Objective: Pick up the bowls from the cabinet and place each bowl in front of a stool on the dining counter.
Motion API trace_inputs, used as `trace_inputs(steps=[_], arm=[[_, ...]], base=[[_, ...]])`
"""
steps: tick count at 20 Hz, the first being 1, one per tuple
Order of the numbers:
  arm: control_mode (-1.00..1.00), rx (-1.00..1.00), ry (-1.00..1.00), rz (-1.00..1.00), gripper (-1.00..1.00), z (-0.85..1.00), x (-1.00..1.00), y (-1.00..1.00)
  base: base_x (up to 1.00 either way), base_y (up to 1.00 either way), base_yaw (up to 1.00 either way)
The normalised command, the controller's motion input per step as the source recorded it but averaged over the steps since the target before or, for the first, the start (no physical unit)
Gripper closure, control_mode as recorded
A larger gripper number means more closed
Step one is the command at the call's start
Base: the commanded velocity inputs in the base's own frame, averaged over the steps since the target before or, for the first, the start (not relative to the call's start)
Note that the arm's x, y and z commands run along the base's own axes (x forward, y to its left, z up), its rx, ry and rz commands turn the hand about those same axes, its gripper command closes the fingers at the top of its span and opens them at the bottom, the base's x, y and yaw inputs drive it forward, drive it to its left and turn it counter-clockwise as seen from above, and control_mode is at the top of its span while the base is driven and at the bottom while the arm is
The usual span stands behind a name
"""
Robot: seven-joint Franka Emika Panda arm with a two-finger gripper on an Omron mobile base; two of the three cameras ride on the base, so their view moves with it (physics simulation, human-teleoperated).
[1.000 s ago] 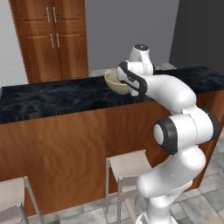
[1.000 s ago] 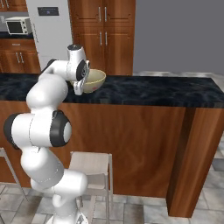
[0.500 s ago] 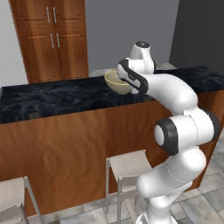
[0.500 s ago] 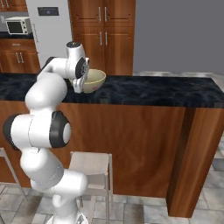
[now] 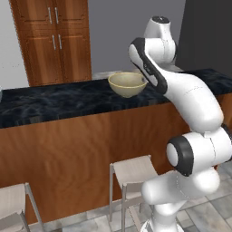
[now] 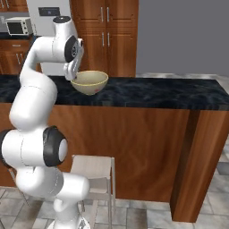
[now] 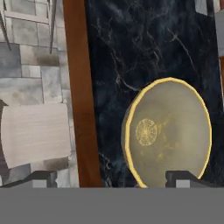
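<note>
An olive-tan bowl (image 5: 128,84) with a yellowish rim stands upright on the black marbled dining counter (image 5: 54,102), near its front edge. My gripper (image 6: 75,74) hangs open just above the bowl's (image 6: 90,82) left rim, touching nothing. In the hand view the bowl (image 7: 168,135) lies below on the counter (image 7: 131,52), with the open gripper (image 7: 111,178) spread wide above its near side. A pale stool (image 7: 35,133) stands on the floor directly in front of the bowl, below the counter's wood front. The cabinet is behind the counter.
A stool (image 5: 133,170) stands beside my base, and a second stool (image 5: 11,199) at the lower left. A tall wooden pantry (image 6: 107,36) rises behind the counter, with a microwave (image 6: 19,27) at the far left. The counter's end panel (image 6: 192,134) is at the right.
The jaws have opened and let go of the bowl, which now rests on the counter. The hand has lifted slightly above the rim.
</note>
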Motion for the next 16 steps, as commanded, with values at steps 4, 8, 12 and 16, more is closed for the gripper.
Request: trace_inputs(steps=[4,8,12,16], arm=[[-1.0,0.0,-0.02,0.1,-1.0,0.51,-1.0,-0.03],[-1.0,0.0,-0.05,0.17,-1.0,-0.03,-1.0,-0.13],[-1.0,0.0,-0.15,0.24,-1.0,-0.34,-1.0,-0.33],[-1.0,0.0,-0.12,0.43,-1.0,-0.25,-1.0,-0.36]], base=[[0.0,0.0,0.0],[0.0,0.0,0.0],[0.0,0.0,0.0],[0.0,0.0,0.0]])
